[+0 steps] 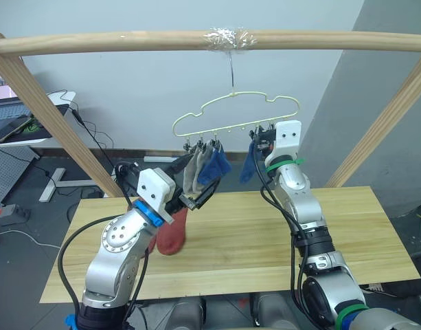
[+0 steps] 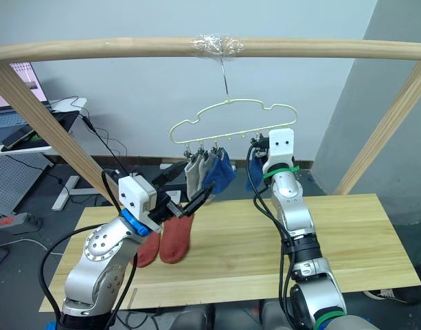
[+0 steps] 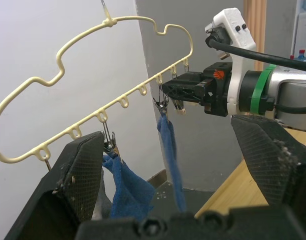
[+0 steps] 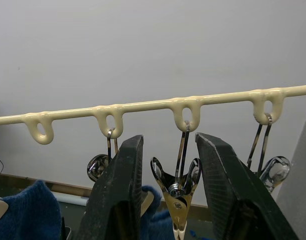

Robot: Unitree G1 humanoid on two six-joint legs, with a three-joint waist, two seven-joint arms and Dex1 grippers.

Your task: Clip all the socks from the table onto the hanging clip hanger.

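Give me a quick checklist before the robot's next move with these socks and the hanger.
1. Clip hanger hung from the pole: ok.
2. Right gripper straddling a clip: ok, open around it.
3. That clip free of a sock: cannot tell.
4. Left gripper carrying a sock: not ok, open and empty.
5. Rust-red socks clipped: not ok, both down at the table.

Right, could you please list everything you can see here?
Table: one, light wood.
Pole frame: one, wooden, over the table.
Clip hanger: one, pale yellow, hooked on the pole.
Grey socks: two, clipped at the hanger's left.
Blue socks: two, clipped, one beside the grey, one towards the right.
Red socks: two, on the table's left side.
Left claw: black, open, below the hanger.
Right claw: black, open, astride a metal clip.
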